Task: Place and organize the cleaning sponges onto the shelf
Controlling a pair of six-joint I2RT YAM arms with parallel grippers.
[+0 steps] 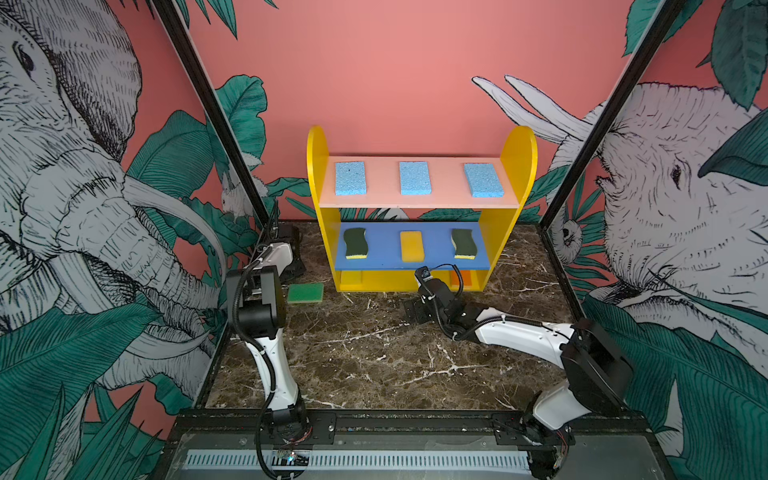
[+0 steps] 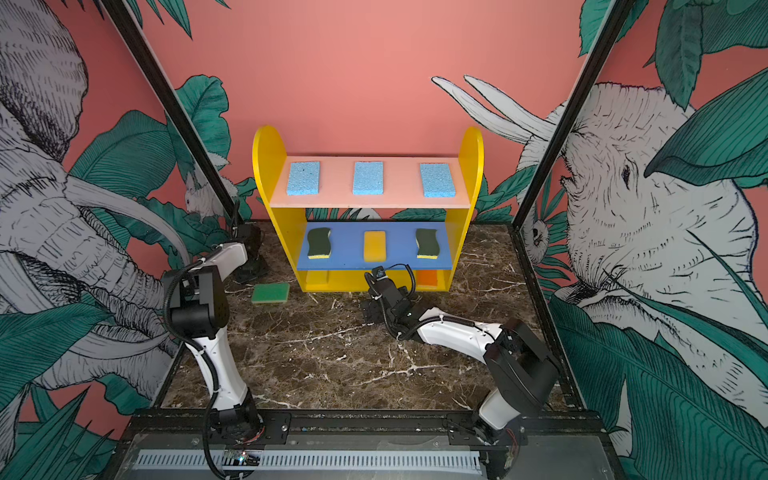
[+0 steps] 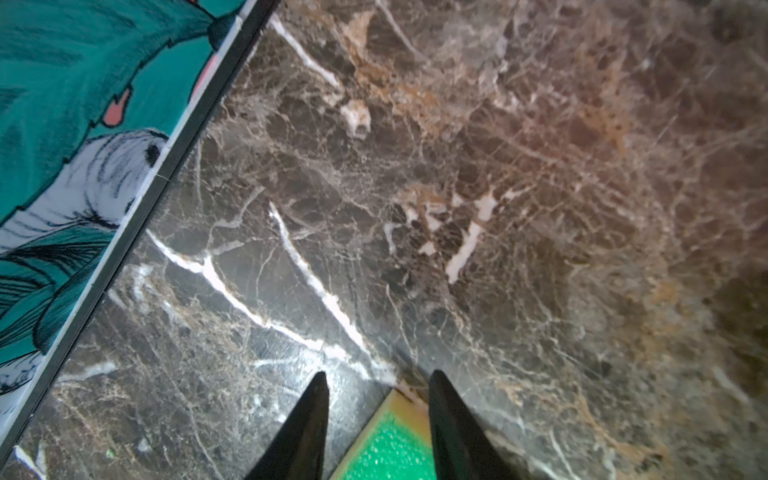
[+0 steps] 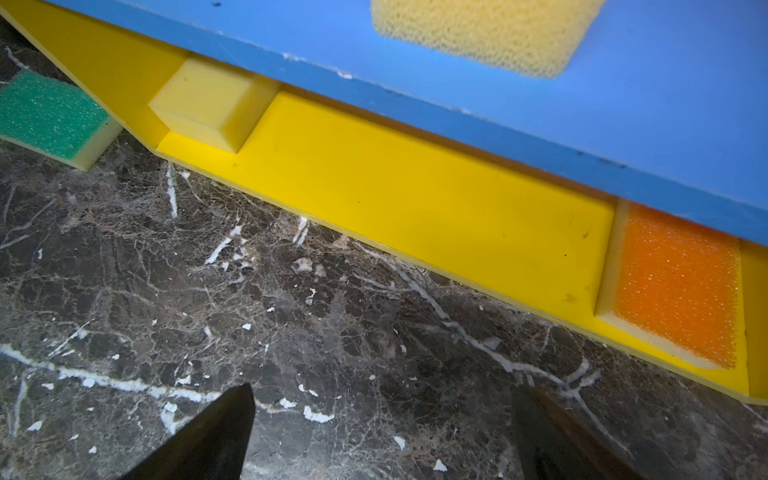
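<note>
My left end effector point(image 3: 376, 374), jaws apart, straddles a corner of the green sponge point(image 3: 390, 453) on the counter point(image 1: 374, 353) beside the shelf point(image 1: 517, 158). My right end effector point(image 4: 382, 390) is spread wide, empty.

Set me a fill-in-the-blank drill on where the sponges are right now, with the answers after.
1. The pink top board holds ___ light-blue sponges.
2. On the blue middle board, the ___ sponge lies between the two wavy dark-green sponges.
3. The only sponge on the marble table has a ___ top.
4. The right gripper has its jaws ___ and empty, in front of the yellow base, where an orange sponge lies.

Missing words: three; yellow; green; open.
</note>
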